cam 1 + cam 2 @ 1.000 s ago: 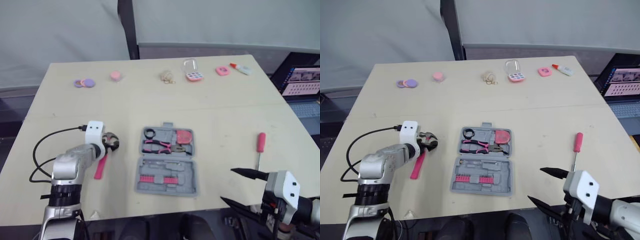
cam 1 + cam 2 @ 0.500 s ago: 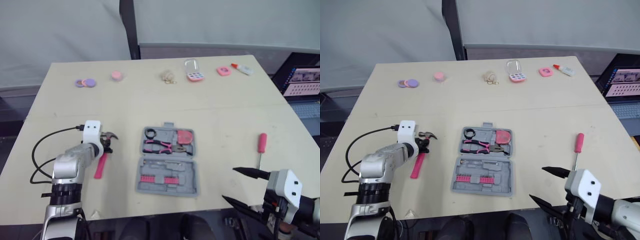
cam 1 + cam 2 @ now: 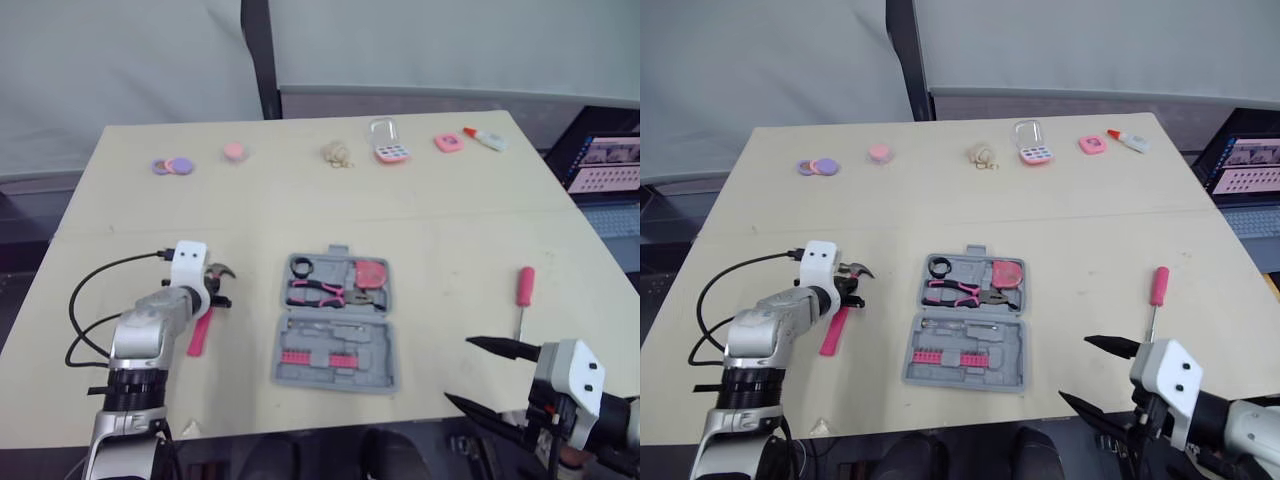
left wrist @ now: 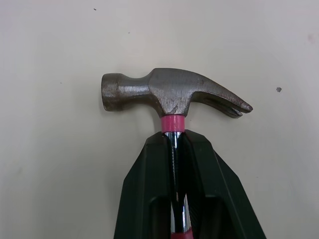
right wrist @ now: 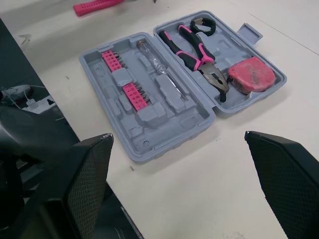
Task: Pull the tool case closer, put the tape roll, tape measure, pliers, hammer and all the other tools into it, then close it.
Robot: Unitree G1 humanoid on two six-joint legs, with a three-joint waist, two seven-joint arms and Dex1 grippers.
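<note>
Left wrist view: hammer (image 4: 169,94) is clamped in the left pincer (image 4: 173,139), both fingers (image 4: 147,169) narrow on the steel neck just under the pink collar, with the head sticking out past the tips. From the head cam the hammer sits on the robot's left of the surface (image 3: 450,220), pink handle trailing back toward the robot. It's not lifted yet, still resting. Tool case (image 3: 345,372) lies open and flat near the middle, well apart from the hammer on its right. The far half holds the tape roll (image 3: 300,266), pliers (image 3: 318,292) and tape measure (image 3: 369,273); the near half holds pink bits (image 3: 308,357) and bare grey recesses. Screwdriver (image 3: 523,290) is loose on the right side, apart from the case. Right pincer (image 3: 458,370) hangs at the near right edge, spread wide, holding nothing. Step in hand looks like hammer pick-and-carry, task roughly halfway. To do it well: the grip is up by the head, so the long handle will probably want to swing, so keep the squeeze firm and lift straight before going sideways. Clear the case rim, turn the hammer to line up with a free long recess, and come down slowly without bumping the pliers or shoving the case. Let go only once it is seated flat, or the lid may not shut.
</note>
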